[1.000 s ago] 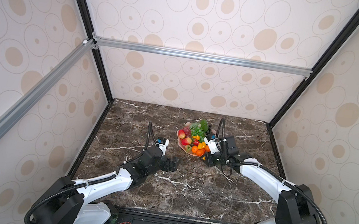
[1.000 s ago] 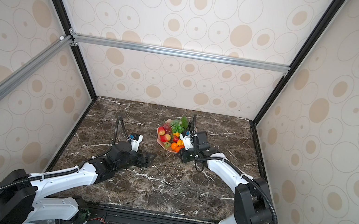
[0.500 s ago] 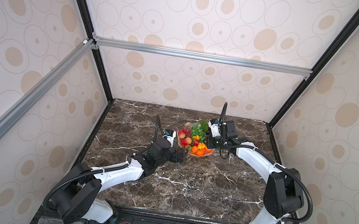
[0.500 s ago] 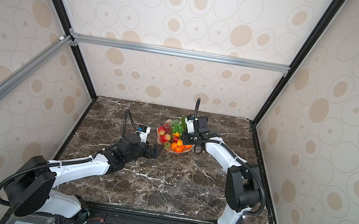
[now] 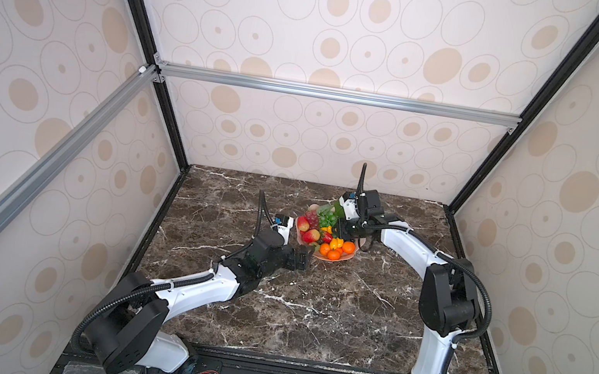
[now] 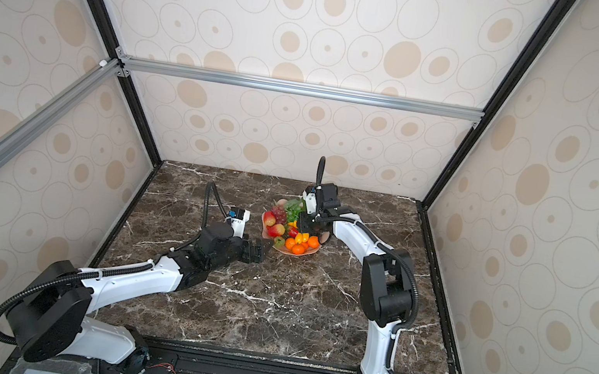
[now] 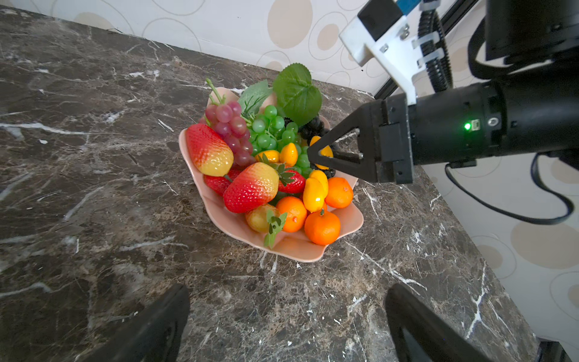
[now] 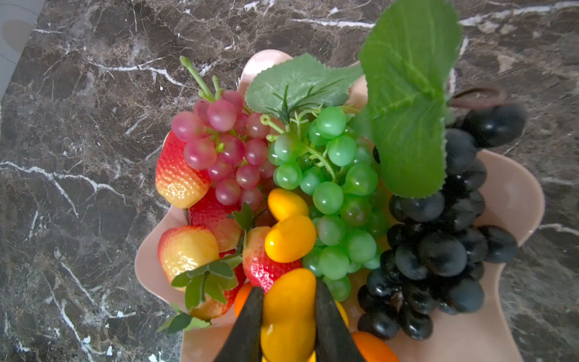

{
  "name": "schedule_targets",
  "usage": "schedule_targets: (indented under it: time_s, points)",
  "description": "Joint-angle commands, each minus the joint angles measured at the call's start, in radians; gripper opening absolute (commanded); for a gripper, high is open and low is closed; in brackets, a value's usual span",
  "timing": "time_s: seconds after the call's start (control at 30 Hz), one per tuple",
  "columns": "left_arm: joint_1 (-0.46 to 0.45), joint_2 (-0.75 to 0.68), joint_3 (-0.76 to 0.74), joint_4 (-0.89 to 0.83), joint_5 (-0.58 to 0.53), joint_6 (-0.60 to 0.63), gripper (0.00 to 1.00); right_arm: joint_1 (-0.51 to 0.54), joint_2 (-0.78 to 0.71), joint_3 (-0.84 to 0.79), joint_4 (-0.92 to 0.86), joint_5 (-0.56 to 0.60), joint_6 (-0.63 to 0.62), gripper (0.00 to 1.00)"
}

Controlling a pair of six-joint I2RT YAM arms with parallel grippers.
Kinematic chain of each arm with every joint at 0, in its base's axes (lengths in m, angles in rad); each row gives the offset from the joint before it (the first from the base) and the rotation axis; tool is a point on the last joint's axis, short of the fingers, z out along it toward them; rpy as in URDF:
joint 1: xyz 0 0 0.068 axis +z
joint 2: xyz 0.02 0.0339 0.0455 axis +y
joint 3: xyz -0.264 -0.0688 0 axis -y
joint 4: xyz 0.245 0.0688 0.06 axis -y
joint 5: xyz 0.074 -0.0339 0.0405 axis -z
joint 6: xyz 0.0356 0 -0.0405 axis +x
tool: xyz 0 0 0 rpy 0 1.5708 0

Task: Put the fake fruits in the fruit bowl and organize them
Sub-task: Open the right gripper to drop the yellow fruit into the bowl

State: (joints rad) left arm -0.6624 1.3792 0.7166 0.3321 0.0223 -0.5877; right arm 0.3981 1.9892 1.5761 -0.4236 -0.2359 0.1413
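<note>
The pale pink fruit bowl stands on the marble, heaped with fake fruits: strawberries, tangerines, red grapes, green grapes and black grapes. My right gripper hangs over the heap, shut on a yellow-orange oval just above the other fruit. My left gripper hovers well above the table just short of the bowl's near-left rim, open, with only bare marble between its fingers.
The dark marble table is boxed in by patterned walls with black corner posts. The right arm's black cable loops down beside the bowl. Large green leaves stick up at the bowl's far side.
The right gripper has left the bowl's near-right rim, swung back and come in over the heap with the oval. The left gripper has moved forward towards the bowl, still open.
</note>
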Motion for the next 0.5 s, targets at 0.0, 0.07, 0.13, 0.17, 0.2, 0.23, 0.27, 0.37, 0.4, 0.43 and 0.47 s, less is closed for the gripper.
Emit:
schedule_targets:
  time_s: [0.0, 0.07, 0.13, 0.17, 0.2, 0.23, 0.27, 0.37, 0.4, 0.43, 0.47]
  points:
    - [0.008, -0.022, 0.003, 0.040, -0.012, 0.006, 0.98, -0.003, 0.035, 0.039, -0.041, -0.022, -0.003, 0.28]
    - [0.010, -0.018, 0.007, 0.042, -0.009, 0.006, 0.98, -0.003, 0.047, 0.052, -0.051, -0.028, -0.006, 0.29]
    - [0.011, -0.017, 0.007, 0.047, -0.006, 0.008, 0.98, -0.003, 0.055, 0.062, -0.054, -0.029, -0.006, 0.31]
    - [0.012, -0.017, 0.006, 0.049, -0.005, 0.008, 0.98, -0.003, 0.057, 0.067, -0.055, -0.030, -0.006, 0.32]
    - [0.012, -0.017, 0.007, 0.050, -0.005, 0.008, 0.98, -0.003, 0.062, 0.070, -0.058, -0.033, -0.006, 0.33]
    - [0.015, -0.016, 0.006, 0.051, -0.005, 0.008, 0.98, -0.004, 0.063, 0.073, -0.062, -0.034, -0.006, 0.35]
    - [0.015, -0.016, 0.005, 0.052, -0.004, 0.008, 0.98, -0.003, 0.063, 0.074, -0.061, -0.035, -0.006, 0.36]
    - [0.017, -0.019, 0.002, 0.053, -0.004, 0.009, 0.98, -0.003, 0.058, 0.076, -0.064, -0.034, -0.008, 0.40]
    - [0.020, -0.022, 0.002, 0.053, -0.005, 0.011, 0.98, -0.004, 0.055, 0.077, -0.066, -0.032, -0.008, 0.42]
    - [0.021, -0.027, 0.000, 0.054, -0.005, 0.011, 0.98, -0.004, 0.049, 0.079, -0.067, -0.031, -0.008, 0.44]
    - [0.024, -0.030, -0.002, 0.053, -0.004, 0.013, 0.98, -0.002, 0.039, 0.078, -0.070, -0.028, -0.006, 0.47]
